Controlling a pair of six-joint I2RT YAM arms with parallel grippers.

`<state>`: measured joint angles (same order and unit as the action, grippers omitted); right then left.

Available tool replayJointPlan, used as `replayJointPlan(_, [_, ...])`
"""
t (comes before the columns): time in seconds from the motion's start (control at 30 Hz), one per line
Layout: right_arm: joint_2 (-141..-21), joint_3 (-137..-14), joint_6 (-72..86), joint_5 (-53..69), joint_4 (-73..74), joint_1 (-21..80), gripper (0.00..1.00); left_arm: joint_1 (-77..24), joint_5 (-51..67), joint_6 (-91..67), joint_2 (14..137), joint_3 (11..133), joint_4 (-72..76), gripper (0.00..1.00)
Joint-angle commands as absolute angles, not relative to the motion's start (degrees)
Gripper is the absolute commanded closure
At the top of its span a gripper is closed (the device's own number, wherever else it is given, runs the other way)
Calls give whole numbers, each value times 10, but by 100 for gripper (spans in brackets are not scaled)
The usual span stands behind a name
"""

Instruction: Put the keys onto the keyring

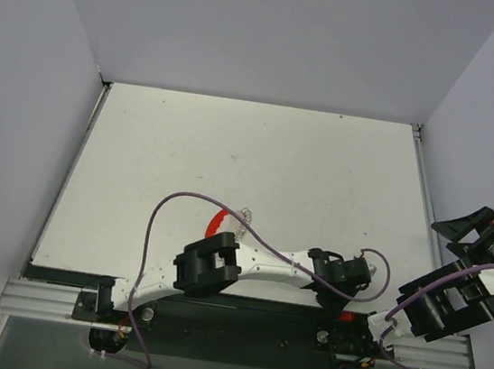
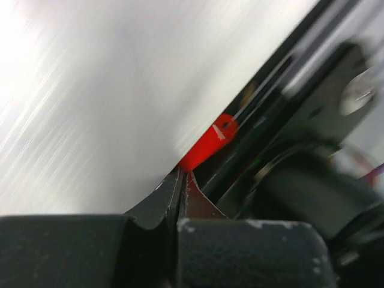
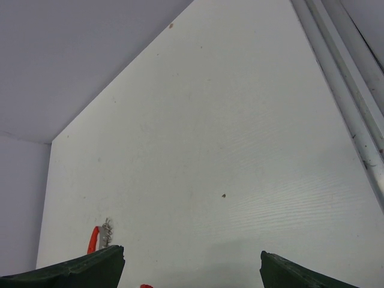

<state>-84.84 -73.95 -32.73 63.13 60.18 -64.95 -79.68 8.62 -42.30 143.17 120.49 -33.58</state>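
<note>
The keyring (image 1: 215, 222) lies far from closed left gripper (image 2: 182, 185), spread right gripper (image 3: 192, 267).

No text, label, brand, number or sign can be read in any view

The keyring (image 1: 215, 221) is silver, the keys red, the table (image 1: 276, 170) white, the walls (image 1: 249, 30) pale lilac.

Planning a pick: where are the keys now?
Top view: a red key is at the left gripper's fingertips, at the table's front edge.
</note>
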Motion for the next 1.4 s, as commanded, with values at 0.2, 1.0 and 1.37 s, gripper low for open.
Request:
replayJointPlan(0.2, [-848, -757, -352, 659, 623, -655, 0, -760, -91, -421, 1259, 922, -362, 100])
replayJointPlan(1.0, [-830, -708, -384, 645, 622, -626, 0, -782, -31, -462, 1115, 816, -301, 57])
replayJointPlan(1.37, [-839, -693, -406, 659, 627, -624, 0, -800, 13, -509, 1177, 849, -309, 58])
